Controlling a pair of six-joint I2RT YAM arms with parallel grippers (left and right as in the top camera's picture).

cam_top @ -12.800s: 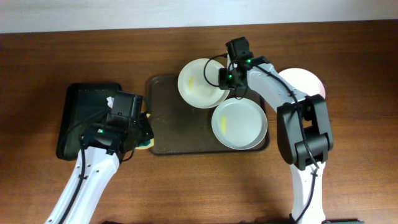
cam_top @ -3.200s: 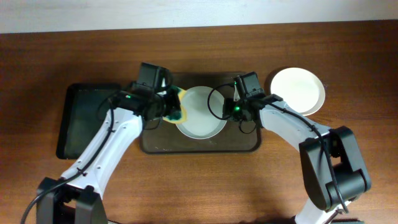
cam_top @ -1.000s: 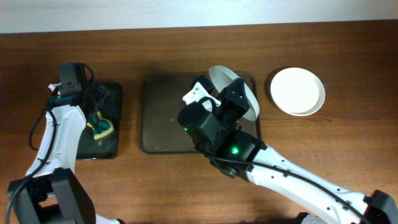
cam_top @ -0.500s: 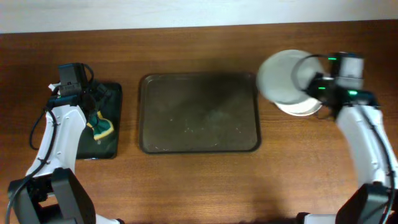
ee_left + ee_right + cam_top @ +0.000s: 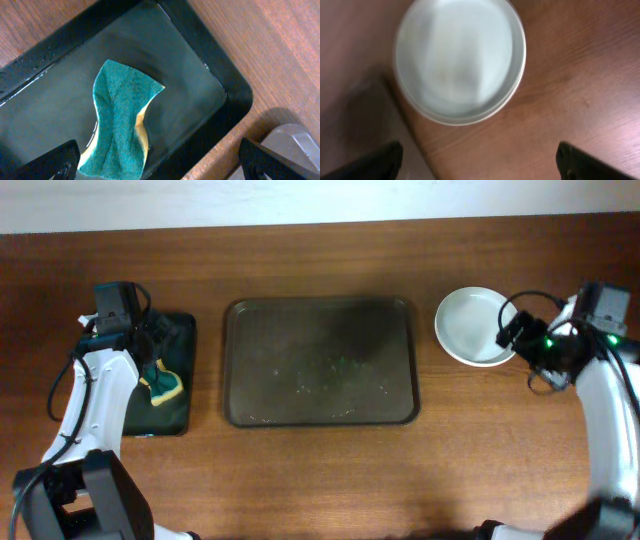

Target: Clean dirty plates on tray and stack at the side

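White plates (image 5: 477, 326) sit stacked on the table to the right of the tray, and the top one (image 5: 460, 60) looks clean. The brownish-grey tray (image 5: 320, 362) holds no plates, only small specks. My right gripper (image 5: 518, 335) hovers at the stack's right edge, open, with nothing between its fingers. In the right wrist view that gripper (image 5: 480, 165) is over bare wood just short of the plates. My left gripper (image 5: 150, 348) is open above the black tray, holding nothing.
A small black tray (image 5: 220, 85) at the far left holds a green and yellow sponge (image 5: 122, 120) lying on its bottom. A corner of the big tray (image 5: 295, 145) shows at the lower right of the left wrist view.
My right gripper set the last plate down on the stack, opened and drew back to the right. The left arm has moved left and opened its gripper over the sponge.
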